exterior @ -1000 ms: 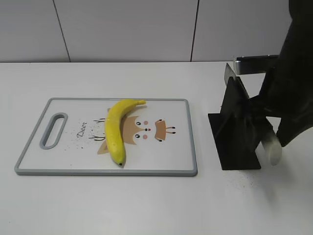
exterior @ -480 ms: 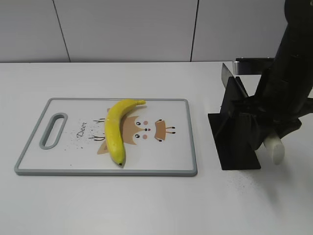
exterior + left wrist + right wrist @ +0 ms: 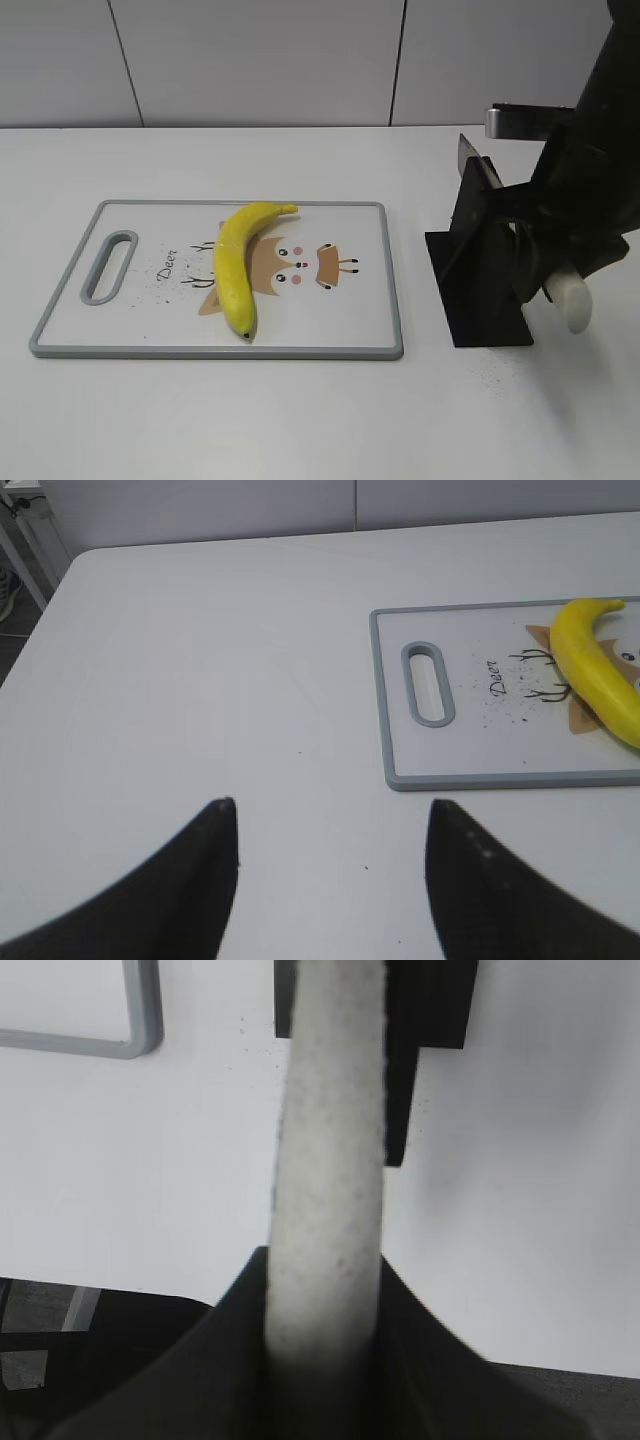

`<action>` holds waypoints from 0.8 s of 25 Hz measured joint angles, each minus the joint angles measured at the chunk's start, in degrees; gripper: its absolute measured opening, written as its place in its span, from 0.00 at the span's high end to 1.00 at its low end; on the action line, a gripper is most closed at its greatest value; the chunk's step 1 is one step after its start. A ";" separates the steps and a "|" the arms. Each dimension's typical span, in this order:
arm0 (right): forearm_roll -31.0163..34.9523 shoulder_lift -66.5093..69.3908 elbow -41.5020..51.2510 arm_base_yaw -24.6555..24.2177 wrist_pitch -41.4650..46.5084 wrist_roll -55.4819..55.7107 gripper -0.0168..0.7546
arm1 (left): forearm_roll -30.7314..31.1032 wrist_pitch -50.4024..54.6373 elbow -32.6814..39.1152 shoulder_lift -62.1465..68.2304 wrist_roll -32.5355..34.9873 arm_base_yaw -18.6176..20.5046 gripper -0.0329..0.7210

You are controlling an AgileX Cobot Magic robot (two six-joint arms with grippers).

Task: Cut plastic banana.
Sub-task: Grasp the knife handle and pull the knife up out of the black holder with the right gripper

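Observation:
The plastic banana [image 3: 235,265] lies yellow and whole on the white cutting board [image 3: 150,310], dark tip toward the front. It also shows in the left wrist view [image 3: 595,670] on the board [image 3: 470,750]. My right gripper [image 3: 558,262] is shut on the white handle [image 3: 574,303] of a knife whose blade tip [image 3: 465,152] sticks out above the black knife stand [image 3: 480,275]. The right wrist view shows the handle [image 3: 330,1140] between the jaws [image 3: 325,1290]. My left gripper [image 3: 330,820] is open and empty above bare table left of the board.
The board has a grey rim and a handle slot [image 3: 108,265] at its left end. The black stand's base [image 3: 430,1000] rests on the white table right of the board. A white wall runs behind the table.
My right arm has shifted a little to the right and up, with the knife handle held in it. The banana and the board have not moved.

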 joint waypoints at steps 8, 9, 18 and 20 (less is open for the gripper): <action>-0.09 -4.55 -2.15 0.00 2.12 0.26 0.74 | 0.00 0.00 0.00 0.00 0.00 0.00 0.21; -0.36 -4.97 -2.85 0.00 2.26 0.26 0.74 | 0.00 -0.01 0.00 0.00 0.00 0.00 0.21; -1.16 -6.81 -11.85 0.23 1.96 -3.15 0.74 | 0.00 -0.06 0.00 0.00 0.00 0.00 0.21; -1.22 -6.81 -13.25 0.23 1.96 -5.88 0.74 | 0.00 -0.06 0.00 0.00 0.00 0.00 0.21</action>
